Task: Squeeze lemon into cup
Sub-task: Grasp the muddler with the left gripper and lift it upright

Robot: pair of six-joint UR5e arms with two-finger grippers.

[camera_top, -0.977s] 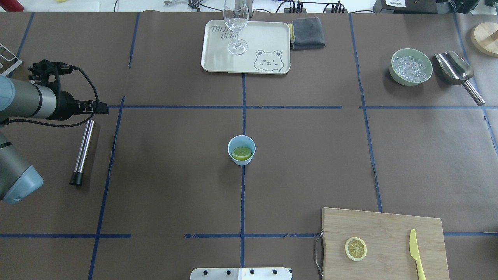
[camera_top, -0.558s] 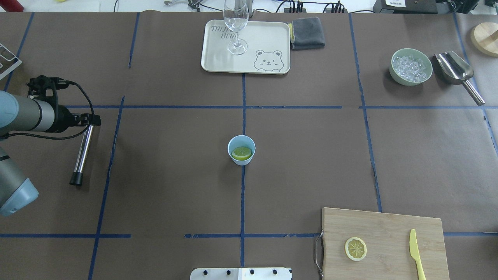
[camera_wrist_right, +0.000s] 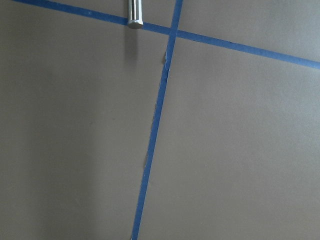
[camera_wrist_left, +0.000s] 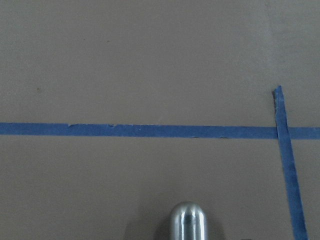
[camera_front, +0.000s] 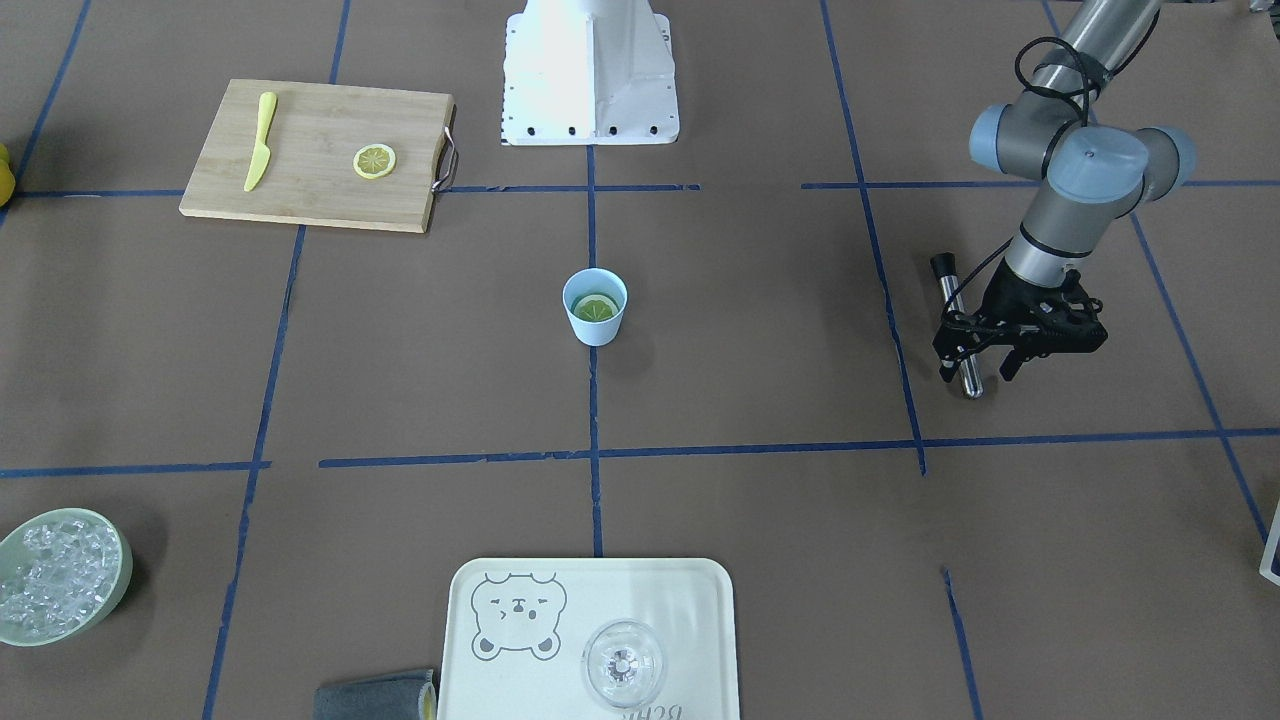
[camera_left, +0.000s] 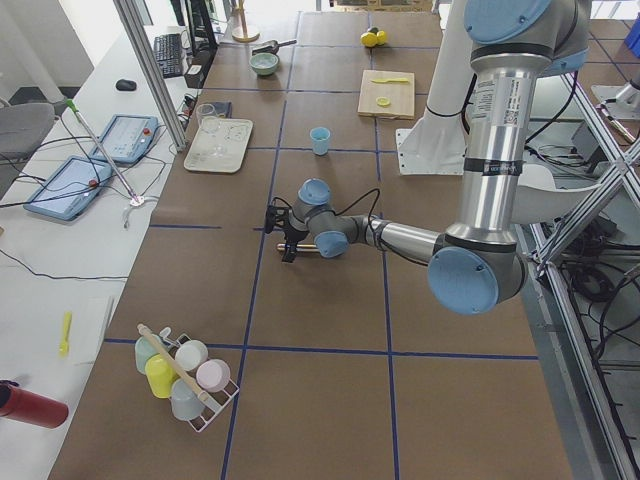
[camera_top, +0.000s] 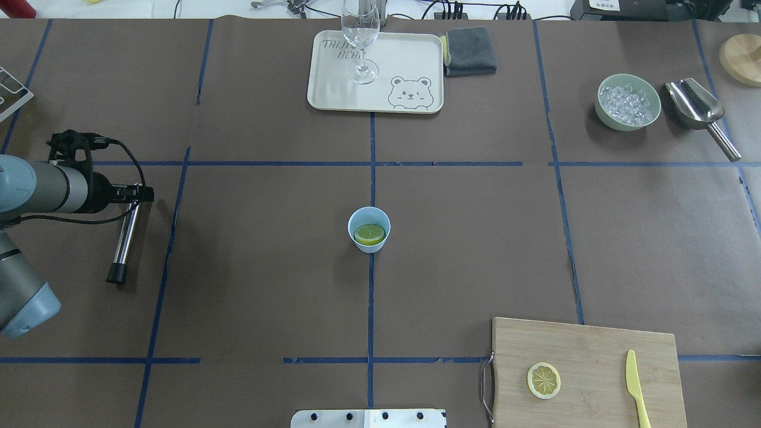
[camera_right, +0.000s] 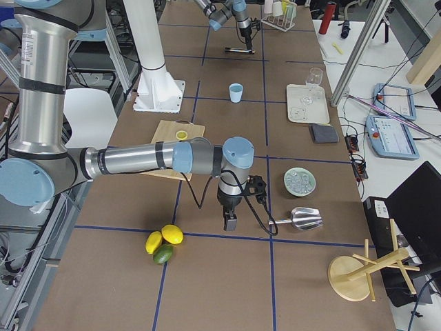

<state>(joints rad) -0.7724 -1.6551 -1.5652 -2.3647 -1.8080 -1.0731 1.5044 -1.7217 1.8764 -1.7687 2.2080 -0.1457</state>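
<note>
- One hand, the left (camera_front: 980, 370), is hanging with its fingers spread open, straddling the far end of a steel rod (camera_top: 126, 235); whether they touch it is unclear.
- Its arm is reaching in low over the surface (camera_top: 267, 267).
- The right hand (camera_right: 229, 222) is pointing downward; I cannot tell how far open it is.
- The lemon (camera_top: 369, 234) is lying inside the cup (camera_top: 370, 248), mid-surface.

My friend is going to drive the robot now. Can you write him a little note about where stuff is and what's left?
The left claw is open, low over the far end of the steel muddler, which lies flat and is not gripped.
The right claw sits near the handle of the metal scoop; I can't tell if it is open or shut.
Done: a lemon slice lies in the blue cup at the middle of the table. A spare slice is on the cutting board.
Left: probably grab the muddler and press the slice in the cup.
</note>
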